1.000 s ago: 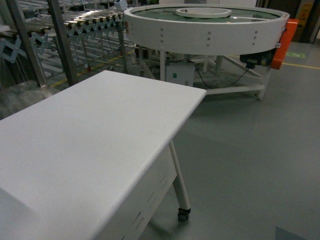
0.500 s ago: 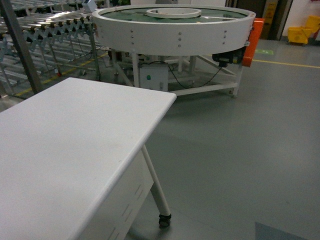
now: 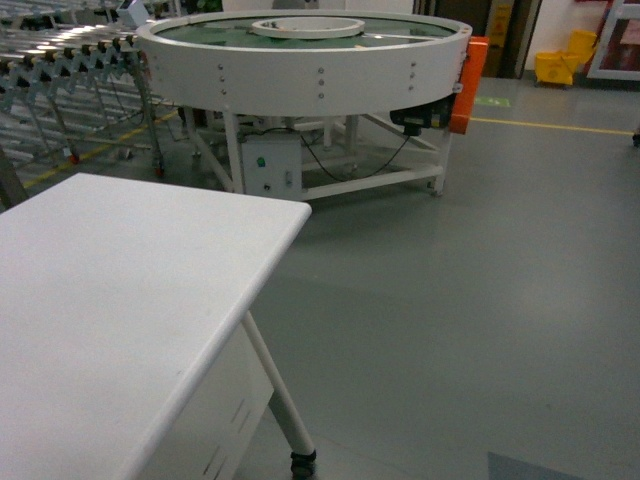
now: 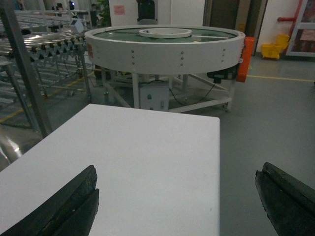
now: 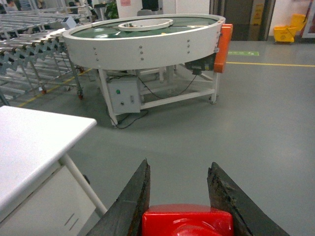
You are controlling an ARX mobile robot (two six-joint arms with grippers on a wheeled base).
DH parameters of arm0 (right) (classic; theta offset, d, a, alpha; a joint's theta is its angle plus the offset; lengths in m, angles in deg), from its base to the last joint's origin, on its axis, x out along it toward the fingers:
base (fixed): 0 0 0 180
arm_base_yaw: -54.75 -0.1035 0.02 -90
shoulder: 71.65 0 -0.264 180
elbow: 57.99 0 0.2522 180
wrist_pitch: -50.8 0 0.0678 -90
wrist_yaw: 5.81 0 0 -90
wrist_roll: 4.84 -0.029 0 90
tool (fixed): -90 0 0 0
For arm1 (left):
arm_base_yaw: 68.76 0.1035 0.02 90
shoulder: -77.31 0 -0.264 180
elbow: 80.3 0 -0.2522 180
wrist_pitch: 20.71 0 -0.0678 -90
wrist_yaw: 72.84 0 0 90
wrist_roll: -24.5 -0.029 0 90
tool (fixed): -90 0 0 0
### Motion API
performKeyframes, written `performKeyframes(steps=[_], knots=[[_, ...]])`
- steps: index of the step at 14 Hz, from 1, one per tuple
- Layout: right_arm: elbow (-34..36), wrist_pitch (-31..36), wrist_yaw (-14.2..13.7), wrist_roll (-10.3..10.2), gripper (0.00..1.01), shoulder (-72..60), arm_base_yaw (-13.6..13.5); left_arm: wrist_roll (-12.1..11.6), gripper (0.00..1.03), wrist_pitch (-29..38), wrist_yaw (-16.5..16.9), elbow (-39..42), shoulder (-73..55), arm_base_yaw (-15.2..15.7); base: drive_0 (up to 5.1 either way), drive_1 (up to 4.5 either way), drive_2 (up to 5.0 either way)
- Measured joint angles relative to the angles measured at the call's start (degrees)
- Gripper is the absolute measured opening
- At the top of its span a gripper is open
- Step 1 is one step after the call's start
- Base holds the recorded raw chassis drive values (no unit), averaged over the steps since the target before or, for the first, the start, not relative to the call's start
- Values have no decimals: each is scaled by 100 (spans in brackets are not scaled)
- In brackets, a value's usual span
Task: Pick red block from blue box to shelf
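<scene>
Sliding leftward in the head view, the white table is receding; right gripper is clamping the red block crosswise, left gripper gaping wide.

Head camera is looking forward and down over the white table toward the round conveyor. Left wrist camera is sitting low above that tabletop, facing likewise. Right wrist camera is hanging beside the table over grey floor, sharing the conveyor.

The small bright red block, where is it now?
Only the right wrist view shows the small bright red block: bottom centre, between the right gripper's dark fingers, above grey floor.
</scene>
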Motion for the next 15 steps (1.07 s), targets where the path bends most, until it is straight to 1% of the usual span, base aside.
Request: performKeyframes(steps=[2,13,15], knots=[[0,2,0,0,28,4,0,2,98,-13,-9,0,0,0,-156,258,-569],[0,2,0,2,28,-22,0,0,98,0,-2,0,0,0,-161,-161,-161],[0,4,0,2,28,13,0,0,98,20,-2,0,0,0,-180,234,-595]])
